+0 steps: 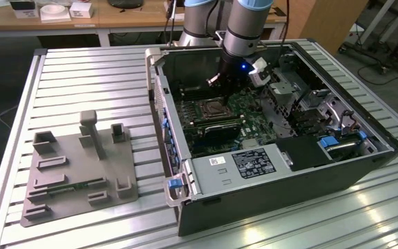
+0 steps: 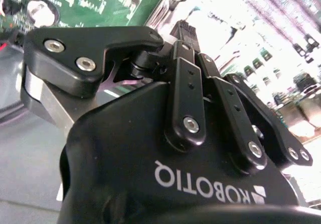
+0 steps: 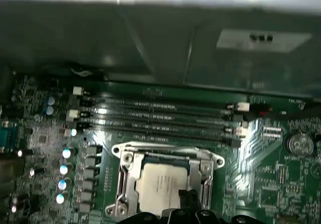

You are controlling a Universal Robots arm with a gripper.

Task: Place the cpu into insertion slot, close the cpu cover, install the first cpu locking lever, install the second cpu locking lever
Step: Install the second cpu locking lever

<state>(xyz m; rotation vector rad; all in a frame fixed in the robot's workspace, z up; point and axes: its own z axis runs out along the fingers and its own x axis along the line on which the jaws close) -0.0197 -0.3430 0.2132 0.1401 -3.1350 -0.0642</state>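
inside the insertion slot [image 3: 160, 186], silvery-beige cpu [image 3: 156, 189] under closed cpu cover [image 3: 165, 156], gripper [image 3: 188, 200] touching it, closed and empty

**Three cameras around an open computer case**

The exterior view looks down from high and well back at the slatted table [image 1: 81, 67], taking in the whole open computer case [image 1: 275, 171] and the arm [image 1: 244, 31] reaching into it. The first wrist view sits close over the green circuit board [image 3: 45, 148], facing the memory slots [image 3: 160, 118] and the cpu [image 3: 158, 189] in its socket. The second wrist view looks along the gripper [image 2: 183, 33] body from just behind it, towards the board. All three share the circuit board.
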